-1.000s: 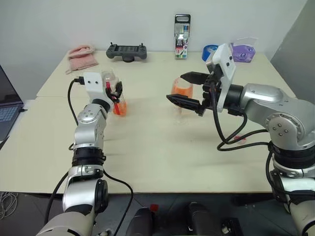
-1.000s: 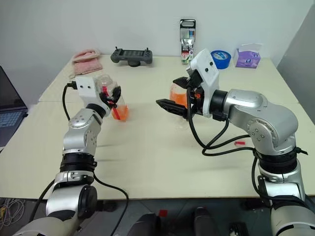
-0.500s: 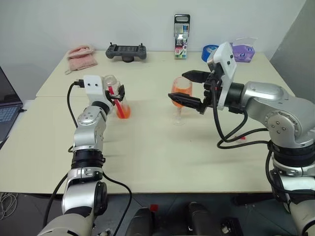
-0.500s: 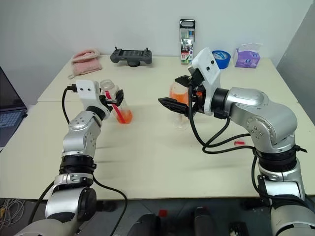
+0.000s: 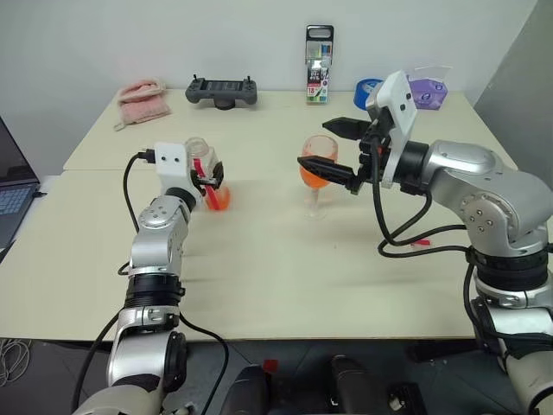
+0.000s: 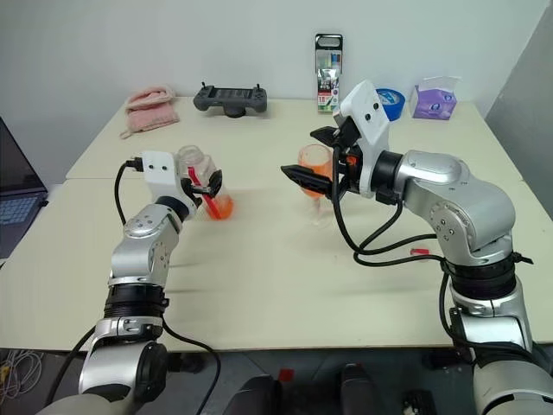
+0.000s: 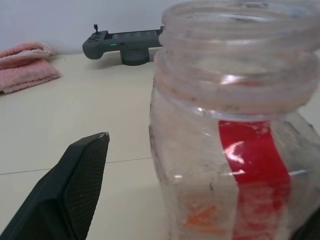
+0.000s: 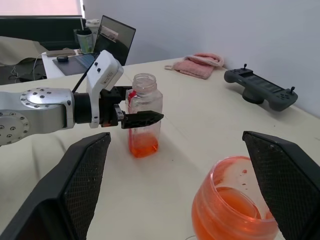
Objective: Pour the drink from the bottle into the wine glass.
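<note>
The bottle (image 8: pixel 145 122) stands upright and uncapped on the table, left of centre, with a little orange-red drink (image 8: pixel 144 145) in its bottom. My left gripper (image 5: pixel 210 175) is open around it, one black finger (image 7: pixel 75 200) standing clear of the bottle's side. The wine glass (image 5: pixel 317 171) stands at the table's middle with the drink (image 8: pixel 225 202) filling the lower part of its bowl. My right gripper (image 5: pixel 314 143) is open and level, its fingers (image 8: pixel 85 185) spread wide on either side of the bowl without touching it.
Along the far edge lie a pink cloth (image 5: pixel 141 98), a grey game controller (image 5: pixel 223 90), an upright marker pack (image 5: pixel 319 65), a blue tape roll (image 5: pixel 369 89) and a purple box (image 5: pixel 426 89). A laptop (image 5: pixel 13 186) sits off the left side. A small red piece (image 5: pixel 421 245) lies under my right arm.
My left gripper has opened off the bottle, which now stands free on the table. My right gripper has stayed open beside the glass.
</note>
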Controlling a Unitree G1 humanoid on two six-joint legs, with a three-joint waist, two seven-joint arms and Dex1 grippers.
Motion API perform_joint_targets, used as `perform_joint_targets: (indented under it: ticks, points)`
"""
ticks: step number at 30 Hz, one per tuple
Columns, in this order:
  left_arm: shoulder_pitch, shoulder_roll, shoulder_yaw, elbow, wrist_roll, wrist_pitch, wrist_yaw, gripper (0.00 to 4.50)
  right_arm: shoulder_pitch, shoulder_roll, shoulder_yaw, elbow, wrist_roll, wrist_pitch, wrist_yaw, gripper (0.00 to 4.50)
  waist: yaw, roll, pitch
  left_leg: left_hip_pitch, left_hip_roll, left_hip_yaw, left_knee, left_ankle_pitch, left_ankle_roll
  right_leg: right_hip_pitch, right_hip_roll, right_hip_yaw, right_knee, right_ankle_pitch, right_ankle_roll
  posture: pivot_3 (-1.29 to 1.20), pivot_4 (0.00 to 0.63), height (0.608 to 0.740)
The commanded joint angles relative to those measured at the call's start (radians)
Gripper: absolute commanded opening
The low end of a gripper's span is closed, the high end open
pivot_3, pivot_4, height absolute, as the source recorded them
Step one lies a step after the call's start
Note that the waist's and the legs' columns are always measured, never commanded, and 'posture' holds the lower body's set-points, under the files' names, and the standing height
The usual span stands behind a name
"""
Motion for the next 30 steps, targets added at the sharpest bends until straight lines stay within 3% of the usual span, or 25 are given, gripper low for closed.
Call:
perform_joint_targets:
  ticks: [1,12,26,30]
  points:
    - [0.009,0.004,-0.017,-0.064,0.007,-0.025,-0.012,4.45,-0.013,-0.004,-0.015,-0.005,-0.018,-0.04,0.017,4.5,0.0,0.0,0.0,0.0,0.0,0.0,0.0,0.0,0.0,0.0,0.0,0.0,0.0,0.0,0.0,0.0,0.15,0.74]
    - [0.039,0.03,0.016,-0.143,-0.004,0.042,0.015,4.45,-0.014,-0.013,-0.002,0.028,-0.057,-0.068,0.07,4.5,0.0,0.0,0.0,0.0,0.0,0.0,0.0,0.0,0.0,0.0,0.0,0.0,0.0,0.0,0.0,0.0,0.15,0.74]
    - [0.187,0.033,0.073,-0.623,-0.121,0.367,0.03,4.45,-0.002,-0.044,-0.021,0.06,-0.09,-0.086,0.113,4.5,0.0,0.0,0.0,0.0,0.001,0.0,-0.001,0.0,0.0,0.0,0.0,0.0,-0.001,0.0,0.0,0.0,0.15,0.74]
    - [0.218,0.038,0.063,-0.68,-0.14,0.414,0.017,4.45,-0.002,-0.043,-0.022,0.06,-0.089,-0.084,0.112,4.5,0.0,0.0,0.0,0.0,0.001,0.0,-0.001,0.0,0.0,0.0,0.0,0.0,-0.001,0.0,0.0,0.0,0.15,0.74]
